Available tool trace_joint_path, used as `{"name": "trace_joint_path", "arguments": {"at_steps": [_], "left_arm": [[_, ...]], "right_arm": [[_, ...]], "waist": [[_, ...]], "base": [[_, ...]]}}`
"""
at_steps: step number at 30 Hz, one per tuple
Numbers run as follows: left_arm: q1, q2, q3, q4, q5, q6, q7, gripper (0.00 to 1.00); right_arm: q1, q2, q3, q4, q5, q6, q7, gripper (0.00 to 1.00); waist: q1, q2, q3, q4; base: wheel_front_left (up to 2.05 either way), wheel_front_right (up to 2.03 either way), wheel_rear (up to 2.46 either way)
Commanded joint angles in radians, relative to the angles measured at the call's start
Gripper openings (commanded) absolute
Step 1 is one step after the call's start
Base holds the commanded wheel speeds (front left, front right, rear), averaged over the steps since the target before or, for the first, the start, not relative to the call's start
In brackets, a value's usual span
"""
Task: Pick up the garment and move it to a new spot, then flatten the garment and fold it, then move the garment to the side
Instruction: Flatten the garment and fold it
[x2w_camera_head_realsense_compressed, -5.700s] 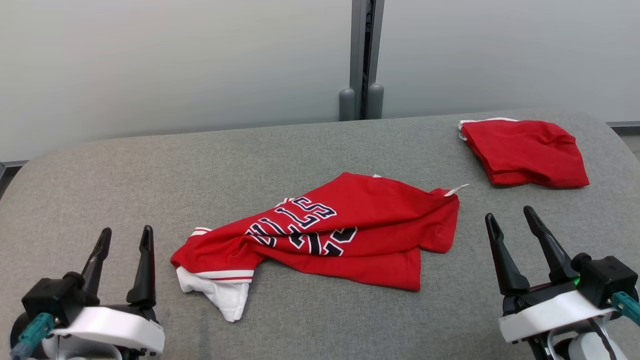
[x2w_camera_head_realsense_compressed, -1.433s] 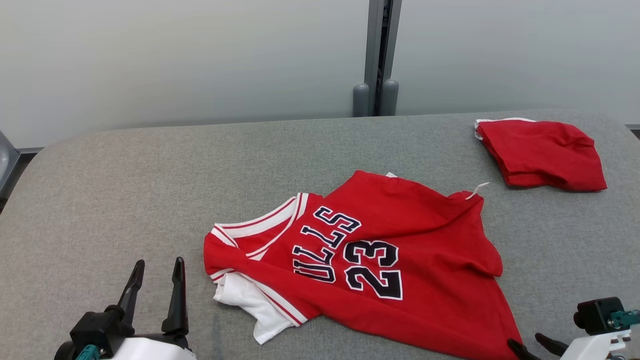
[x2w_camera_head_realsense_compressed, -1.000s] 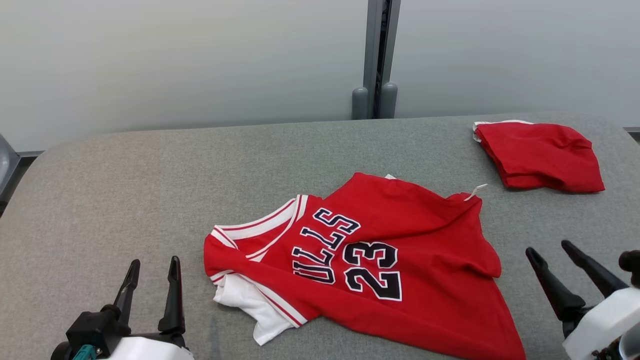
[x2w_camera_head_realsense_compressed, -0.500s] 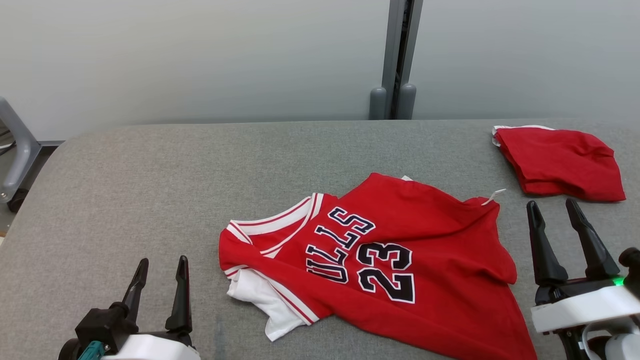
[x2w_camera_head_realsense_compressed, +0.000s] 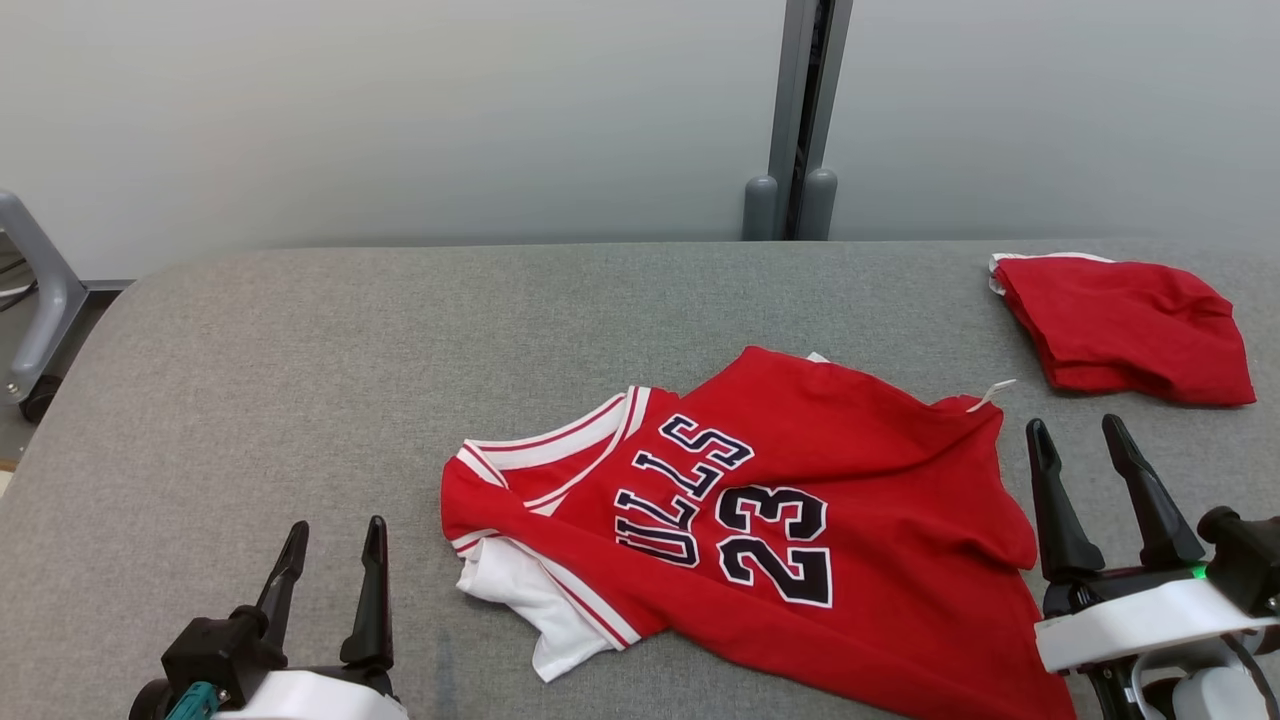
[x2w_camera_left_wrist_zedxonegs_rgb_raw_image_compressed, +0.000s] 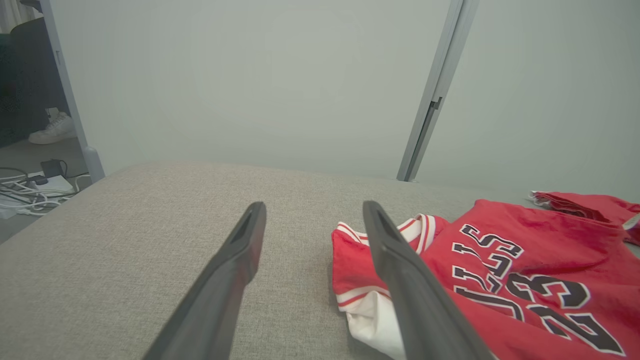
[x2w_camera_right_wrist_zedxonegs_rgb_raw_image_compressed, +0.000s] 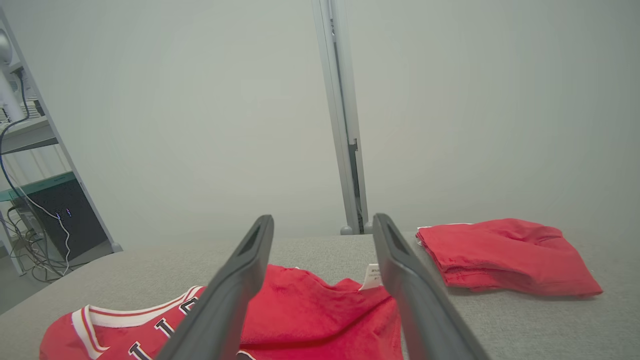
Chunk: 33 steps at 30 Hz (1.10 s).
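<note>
Garment (x2w_camera_head_realsense_compressed: 760, 510), red jersey, number 23 facing up. Position? (Clerk)

Middle of the grey table (x2w_camera_head_realsense_compressed: 300, 380), front side up, only partly spread. One near corner is doubled over and shows a white flap (x2w_camera_head_realsense_compressed: 510, 590). The edge by the small label (x2w_camera_head_realsense_compressed: 990, 392) is rumpled. (Keeper)

Hands? (Clerk)

Left hand (x2w_camera_head_realsense_compressed: 337, 523): fingers spread, holding nothing, low over the table and apart from the jersey's collar side. Right hand (x2w_camera_head_realsense_compressed: 1073, 423): fingers spread, holding nothing, just beside the labelled edge. (Keeper)

Other stock? (Clerk)

One folded red cloth (x2w_camera_head_realsense_compressed: 1125, 325), far right corner, well apart from the jersey. Leave it alone. (Keeper)

Step in hand? (Clerk)

Flattening, by my reading. Advice: pinch a single layer at two opposite edges, one per hand, and draw them apart low over the table so the cloth slides rather than lifts. Turn the white flap back out first, or the crease will be pressed in. Pull evenly, since thin jersey fabric probably bunches under a one-sided tug. Check that the hem lies straight before any fold. (Keeper)
</note>
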Motion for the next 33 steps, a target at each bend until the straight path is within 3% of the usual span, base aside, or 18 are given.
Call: {"name": "trace_joint_path", "arguments": {"at_steps": [1, 6, 16, 30, 31, 32, 33], "left_arm": [[-0.01, 0.003, 0.0, 0.003, -0.006, 0.002, -0.002, 1.0], [-0.012, 0.009, -0.028, 0.034, -0.018, -0.027, 0.061, 1.0], [-0.069, 0.05, -0.13, 0.164, -0.06, -0.098, 0.348, 1.0], [-0.215, 0.094, -0.222, 0.262, -0.09, -0.123, 0.467, 1.0], [-0.218, 0.096, -0.228, 0.265, -0.093, -0.124, 0.468, 0.82], [-0.221, 0.098, -0.235, 0.269, -0.097, -0.125, 0.473, 0.49], [-0.225, 0.098, -0.241, 0.27, -0.101, -0.125, 0.478, 0.31]], "right_arm": [[-0.005, -0.01, -0.002, 0.008, 0.002, 0.0, -0.006, 1.0], [-0.012, -0.012, 0.009, 0.016, 0.002, 0.0, -0.009, 1.0], [-0.028, -0.018, 0.032, 0.027, 0.002, 0.0, -0.011, 1.0], [-0.054, -0.022, 0.05, 0.028, 0.01, 0.0, -0.01, 1.0], [-0.053, -0.021, 0.05, 0.028, 0.009, 0.0, -0.01, 1.0], [-0.052, -0.021, 0.05, 0.029, 0.008, 0.0, -0.01, 1.0], [-0.051, -0.021, 0.05, 0.031, 0.008, 0.0, -0.01, 1.0]], "waist": [[0.0, -0.0001, -0.001, 0.0], [0.0, -0.0001, -0.002, -0.004], [0.0, -0.0001, 0.013, -0.033], [0.0, -0.0001, 0.056, -0.082], [0.0, -0.0001, 0.057, -0.084], [0.0, -0.0001, 0.058, -0.085], [0.0, -0.0001, 0.058, -0.086]], "base": [[0.0, 0.0, 0.0], [0.0, 0.0, 0.0], [0.0, 0.0, 0.0], [0.0, 0.0, 0.0], [0.0, 0.0, 0.0], [0.0, 0.0, 0.0], [0.0, 0.0, 0.0]]}}
